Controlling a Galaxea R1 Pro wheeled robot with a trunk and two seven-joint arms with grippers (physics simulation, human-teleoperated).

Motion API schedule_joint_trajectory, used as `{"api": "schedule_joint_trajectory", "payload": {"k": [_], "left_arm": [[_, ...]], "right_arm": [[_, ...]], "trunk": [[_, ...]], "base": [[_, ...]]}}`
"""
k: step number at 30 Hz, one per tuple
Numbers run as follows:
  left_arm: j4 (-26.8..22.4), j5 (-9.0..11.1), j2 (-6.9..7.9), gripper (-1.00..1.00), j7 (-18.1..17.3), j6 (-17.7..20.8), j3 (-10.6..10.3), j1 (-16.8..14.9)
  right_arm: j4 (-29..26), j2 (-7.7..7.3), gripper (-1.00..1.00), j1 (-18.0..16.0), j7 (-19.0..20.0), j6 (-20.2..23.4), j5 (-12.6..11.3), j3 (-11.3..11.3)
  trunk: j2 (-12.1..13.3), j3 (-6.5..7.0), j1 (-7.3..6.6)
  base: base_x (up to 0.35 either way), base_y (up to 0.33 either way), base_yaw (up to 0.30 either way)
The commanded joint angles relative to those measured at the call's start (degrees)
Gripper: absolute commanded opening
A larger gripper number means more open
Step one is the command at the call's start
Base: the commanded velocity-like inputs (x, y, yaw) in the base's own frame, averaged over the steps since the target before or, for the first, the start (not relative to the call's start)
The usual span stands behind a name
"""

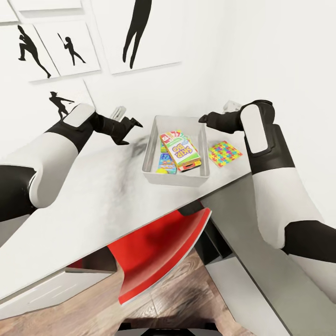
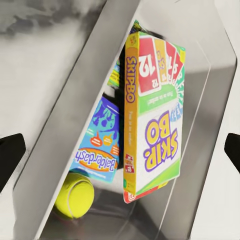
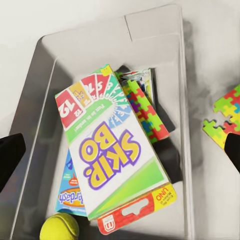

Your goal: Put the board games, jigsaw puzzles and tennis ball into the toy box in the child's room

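Observation:
The light-grey toy box [image 1: 150, 144] [image 2: 65, 115] [image 3: 45, 55] stands on the table [image 1: 88, 200]. Inside it the green Skip-Bo board game [image 1: 183, 150] [image 2: 157, 125] [image 3: 110, 155] lies tilted on top of a teal-blue board game [image 1: 167, 162] [image 2: 100, 140] [image 3: 70, 195] and one jigsaw puzzle [image 3: 145, 112]. The tennis ball [image 1: 162, 171] [image 2: 75, 195] [image 3: 59, 227] rests in a corner of the box. Another jigsaw puzzle [image 1: 224, 153] [image 3: 227, 122] lies on the table just right of the box. My left gripper [image 1: 133, 125] [image 2: 120, 152] hovers open left of the box. My right gripper [image 1: 205, 119] [image 3: 120, 155] hovers open over its far right side.
A red chair [image 1: 163, 252] is tucked under the table's front edge. The white wall with black silhouette pictures [image 1: 70, 49] rises right behind the table. A dark grey side panel [image 1: 261, 261] drops at the table's right end, over the wood floor [image 1: 186, 298].

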Motion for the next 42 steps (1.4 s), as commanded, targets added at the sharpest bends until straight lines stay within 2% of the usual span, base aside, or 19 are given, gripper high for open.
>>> {"api": "schedule_joint_trajectory", "payload": {"k": [1, 13, 27, 31, 35, 36, 39, 40, 42], "left_arm": [[-0.07, 0.59, 0.14, 1.0, 0.4, 0.06, -0.38, -0.02], [-0.06, 0.51, 1.18, 1.0, 0.33, -0.04, -0.41, 0.03], [-0.11, 0.31, 1.47, 1.0, 0.32, -0.06, -0.42, 0.12], [-0.14, -0.9, 1.4, 1.0, 0.32, -0.03, -0.42, 0.03], [-0.2, -3.78, 1.07, 1.0, 0.32, -0.01, -0.42, -0.11], [-0.2, -3.78, 1.07, 1.0, 0.32, -0.01, -0.42, -0.11], [-0.32, -6.34, 0.97, 1.0, 0.3, 0.01, -0.39, -0.17], [-0.32, -6.34, 0.97, 1.0, 0.3, 0.01, -0.39, -0.17], [-0.33, -7.68, 1.03, 1.0, 0.3, 0.07, -0.37, -0.12]], "right_arm": [[-0.04, 0.03, 1.0, 0.03, -0.59, 0.1, -0.58, 0.08], [-0.08, 0.18, 1.0, 0.33, -0.55, 0.11, -0.65, 0.31], [-0.01, 0.47, 1.0, 0.35, -0.55, 0.11, -0.69, 0.43], [-0.03, 1.0, 1.0, 0.32, -0.59, 0.11, -0.69, 0.47], [-0.06, 1.53, 1.0, 0.3, -0.62, 0.11, -0.69, 0.48], [-0.06, 1.53, 1.0, 0.3, -0.62, 0.11, -0.69, 0.48], [-0.07, 1.74, 1.0, 0.29, -0.61, 0.11, -0.68, 0.5], [-0.07, 1.74, 1.0, 0.29, -0.61, 0.11, -0.68, 0.5], [-0.08, 2.01, 1.0, 0.29, -0.6, 0.11, -0.68, 0.51]], "trunk": [[-0.1, -0.09, 0.03], [-0.1, -0.09, 0.03], [-0.1, -0.25, 0.03], [-0.1, -0.28, 0.03], [-0.1, -0.29, 0.03], [-0.1, -0.29, 0.03], [-0.1, -0.3, 0.03], [-0.1, -0.3, 0.03], [-0.1, -0.3, 0.03]], "base": [[0.0, 0.0, -0.01], [0.0, 0.0, -0.02], [0.0, 0.0, -0.155], [0.0, 0.0, -0.069], [0.0, 0.0, -0.034], [0.0, 0.0, -0.019], [0.0, 0.0, -0.015], [0.0, 0.0, -0.012], [0.0, 0.0, -0.009]]}}
